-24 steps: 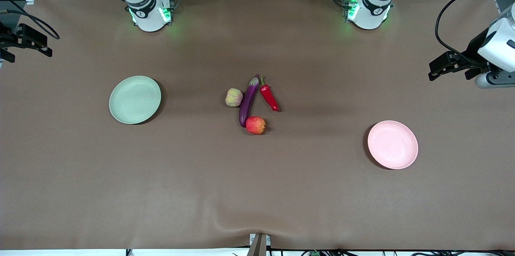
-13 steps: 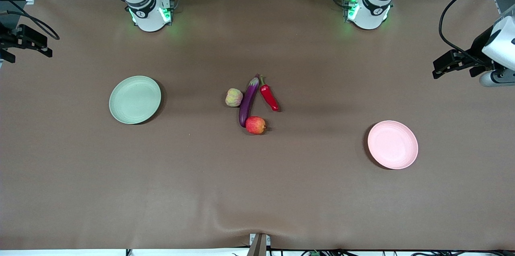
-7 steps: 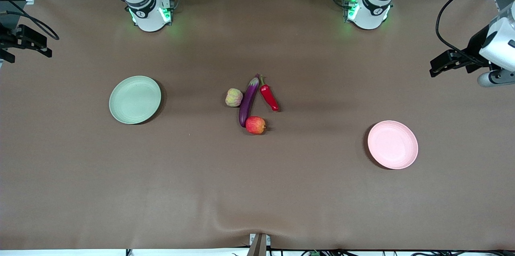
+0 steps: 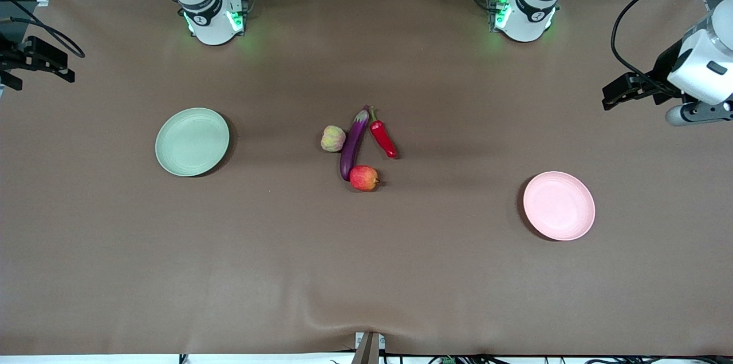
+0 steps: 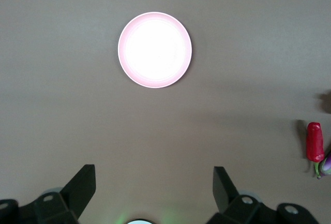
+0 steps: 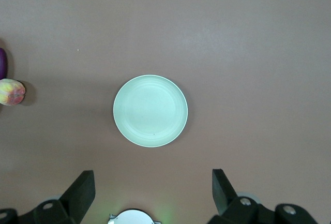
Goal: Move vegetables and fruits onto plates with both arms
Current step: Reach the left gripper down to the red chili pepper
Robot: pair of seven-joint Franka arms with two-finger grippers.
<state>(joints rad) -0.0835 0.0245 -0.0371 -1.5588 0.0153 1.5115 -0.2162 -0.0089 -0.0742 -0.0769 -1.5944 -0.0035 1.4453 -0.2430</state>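
Observation:
In the middle of the table lie the purple eggplant (image 4: 353,143), the red chili pepper (image 4: 382,138) beside it, the pale peach (image 4: 332,138) and the red apple (image 4: 364,178) at the eggplant's nearer end. The green plate (image 4: 192,141) sits toward the right arm's end, the pink plate (image 4: 559,205) toward the left arm's end. My left gripper (image 5: 154,190) is open and empty, high above the table at its own end (image 4: 615,95). My right gripper (image 6: 150,190) is open and empty, high at its end (image 4: 60,63).
The left wrist view shows the pink plate (image 5: 154,49) and the chili (image 5: 314,142). The right wrist view shows the green plate (image 6: 150,110) and the peach (image 6: 11,91). The brown table cover has a small ripple at its front edge (image 4: 343,318).
My left arm's hand drew back toward the table's end, then came in a little toward the table's middle. The right arm and all the produce have not moved.

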